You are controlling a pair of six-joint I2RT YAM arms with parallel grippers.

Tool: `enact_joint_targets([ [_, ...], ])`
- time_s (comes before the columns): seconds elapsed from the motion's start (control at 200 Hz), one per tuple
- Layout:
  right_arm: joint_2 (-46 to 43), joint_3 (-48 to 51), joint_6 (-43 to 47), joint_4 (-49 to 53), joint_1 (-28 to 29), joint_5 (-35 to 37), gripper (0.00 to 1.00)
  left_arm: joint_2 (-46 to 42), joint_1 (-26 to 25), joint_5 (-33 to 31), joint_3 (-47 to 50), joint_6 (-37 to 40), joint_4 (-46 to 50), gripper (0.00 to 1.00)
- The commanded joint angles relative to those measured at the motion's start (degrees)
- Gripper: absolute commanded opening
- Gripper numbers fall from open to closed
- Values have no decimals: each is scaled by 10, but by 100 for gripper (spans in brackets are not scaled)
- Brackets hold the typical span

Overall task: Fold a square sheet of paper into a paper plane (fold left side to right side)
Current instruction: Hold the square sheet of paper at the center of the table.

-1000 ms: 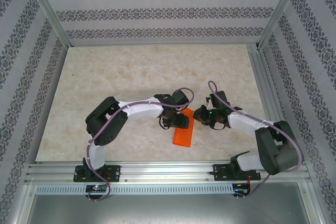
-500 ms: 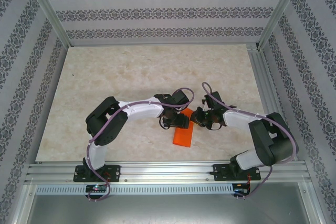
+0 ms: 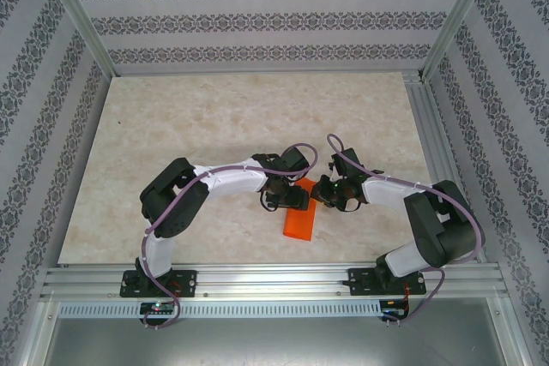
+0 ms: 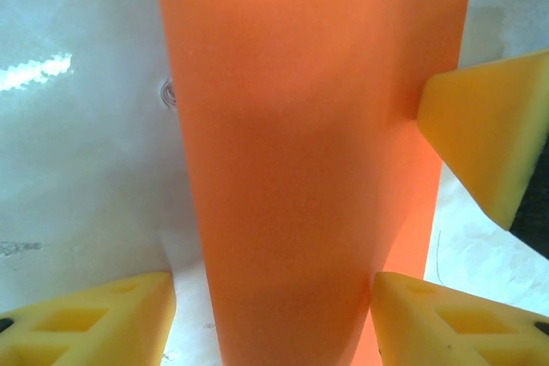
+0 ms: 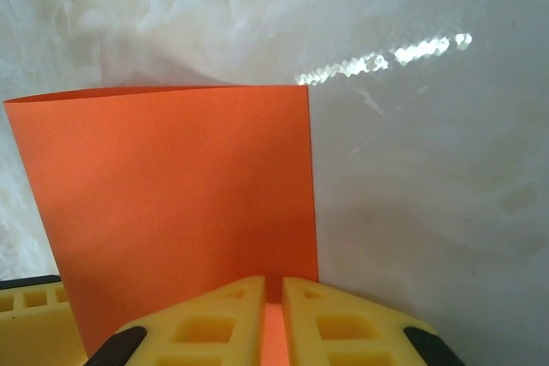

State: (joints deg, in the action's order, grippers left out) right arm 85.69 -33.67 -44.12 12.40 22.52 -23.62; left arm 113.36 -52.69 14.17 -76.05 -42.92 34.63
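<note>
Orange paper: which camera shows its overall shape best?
Top external: the orange paper reads as one narrow strip, its far end covered. Left wrist gives its middle close up; right wrist, the edge pinched in the right tool.

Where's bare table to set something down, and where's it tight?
Free: the far half of the beige marbled tabletop, up to the patterned back wall, and the strip left of the left arm. Crowded: near centre, where left tool and right tool meet at the folded bright orange paper sheet.

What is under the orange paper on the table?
The pale table shows around the orange paper; the part directly beneath is covered, so nothing else can be confirmed there.
</note>
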Motion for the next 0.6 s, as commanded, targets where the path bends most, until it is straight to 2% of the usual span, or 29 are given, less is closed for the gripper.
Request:
enact_joint_targets([
  [0.0,18,-3,12,16,10,28,15,0,-19,-5,5,17,-23,65],
  [0.375,21,-2,12,17,12,31,15,-101,4,-20,27,19,-9,64],
  [0.595,19,-2,13,20,12,32,15,-102,5,20,39,1,-66,50],
])
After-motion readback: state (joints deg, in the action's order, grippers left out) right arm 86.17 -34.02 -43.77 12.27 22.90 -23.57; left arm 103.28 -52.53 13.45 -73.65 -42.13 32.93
